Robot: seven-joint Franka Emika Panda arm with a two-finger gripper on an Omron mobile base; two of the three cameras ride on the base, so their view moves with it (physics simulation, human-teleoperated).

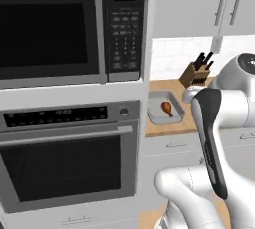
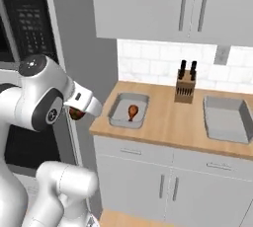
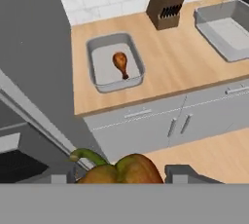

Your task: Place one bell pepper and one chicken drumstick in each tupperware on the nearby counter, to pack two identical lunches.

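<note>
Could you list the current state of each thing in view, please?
Claw: shut on the bell pepper.
Bell pepper: held, off the counter.
Left tupperware: holds one chicken drumstick.
Right tupperware: empty.
Oven door: closed.
Microwave door: closed.

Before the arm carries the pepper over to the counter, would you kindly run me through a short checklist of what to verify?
1. Bell pepper held between the pincer fingers: ok, it sits at the bottom of the hand view between the tips.
2. Near tupperware has room for the pepper: ok, it holds one chicken drumstick only.
3. Far tupperware state: holds nothing, not ok yet.
4. Knife block out of the path: ok, it stands between the tubs at the back of the counter.
5. Pincer over the counter: not ok, it hangs off the counter's edge, beside the oven column.
</note>
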